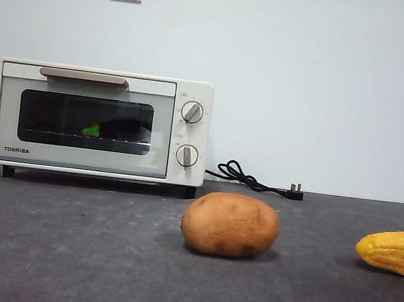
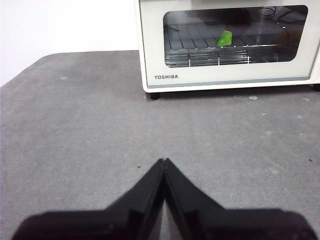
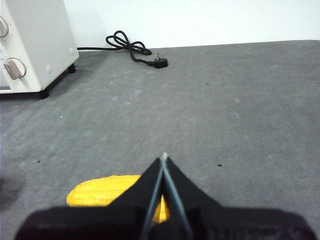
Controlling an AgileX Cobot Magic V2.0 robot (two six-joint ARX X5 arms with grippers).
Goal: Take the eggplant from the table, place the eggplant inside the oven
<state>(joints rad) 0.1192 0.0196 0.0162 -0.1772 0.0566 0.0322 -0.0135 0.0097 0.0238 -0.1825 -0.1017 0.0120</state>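
Nearest to you in the front view, the potato (image 1: 230, 224) lies on the table (image 1: 64, 252), with the corn (image 1: 394, 251) well apart from it at the right edge. Your left gripper (image 2: 164, 161) has its jaws pressed together and holds nothing; it hangs above bare table facing the oven (image 1: 102, 122). Your right gripper (image 3: 164, 157) is likewise closed and empty, just above the corn. Farther back, the oven stands with its door closed. Through the glass you can see the eggplant (image 1: 120, 128) lying on the rack (image 2: 210, 52), its long axis running along the oven's width, parallel to the door. In the front view its green stem end points left, the dark body extending right. Beyond the oven's right side, the cord (image 1: 247, 177) and plug lie loose on the table by the wall.
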